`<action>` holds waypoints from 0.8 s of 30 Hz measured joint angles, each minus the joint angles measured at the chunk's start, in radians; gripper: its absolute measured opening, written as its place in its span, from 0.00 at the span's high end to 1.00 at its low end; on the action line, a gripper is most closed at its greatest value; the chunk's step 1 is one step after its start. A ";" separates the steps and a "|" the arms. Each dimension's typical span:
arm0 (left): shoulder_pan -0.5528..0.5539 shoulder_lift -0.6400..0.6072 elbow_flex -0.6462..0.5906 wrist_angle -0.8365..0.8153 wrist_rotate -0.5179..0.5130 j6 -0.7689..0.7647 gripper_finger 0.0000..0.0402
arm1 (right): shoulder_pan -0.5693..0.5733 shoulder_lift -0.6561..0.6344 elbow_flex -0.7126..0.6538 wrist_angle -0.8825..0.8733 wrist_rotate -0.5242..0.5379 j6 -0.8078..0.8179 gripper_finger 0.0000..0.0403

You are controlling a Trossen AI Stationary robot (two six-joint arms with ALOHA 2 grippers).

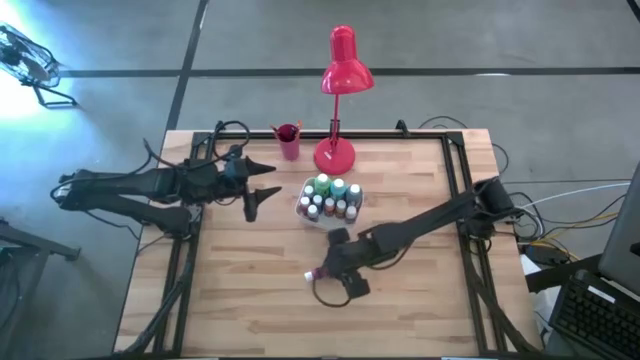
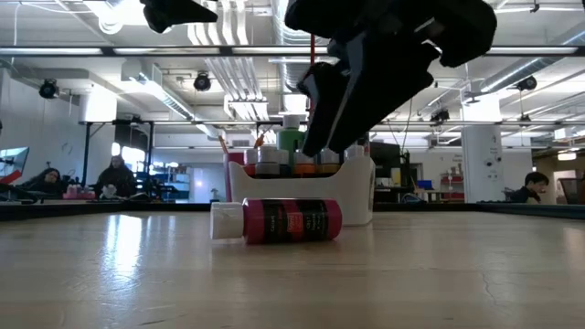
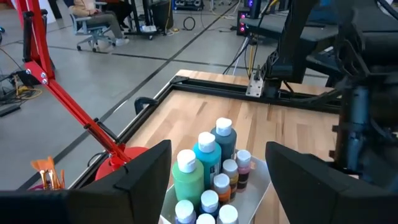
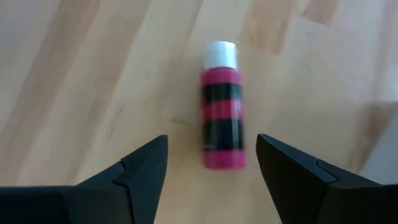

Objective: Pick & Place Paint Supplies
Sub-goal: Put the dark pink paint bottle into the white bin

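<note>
A pink-red paint bottle with a black label and a white cap lies on its side on the wooden table, also seen in the low view as the bottle. My right gripper hovers open just above it, slanting down, a finger on either side and apart from it. A white tray behind it holds several upright paint bottles. My left gripper hangs open and raised at the tray's left, holding nothing. Brushes stand in a pink cup.
A red desk lamp stands with its base at the table's far edge, right of the cup. Black rails run along the table's sides. Bare wood lies along the near edge. People sit in the room beyond the table.
</note>
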 joint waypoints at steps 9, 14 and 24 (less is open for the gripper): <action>0.000 -0.007 0.000 -0.010 0.005 -0.004 0.34 | -0.001 0.152 0.081 -0.022 -0.012 -0.002 0.44; 0.000 -0.007 0.000 -0.026 0.007 -0.034 0.34 | -0.005 0.239 0.112 -0.025 -0.013 0.018 0.44; 0.000 -0.005 0.000 -0.087 0.012 -0.059 0.34 | -0.006 0.247 0.122 -0.025 -0.016 0.103 0.68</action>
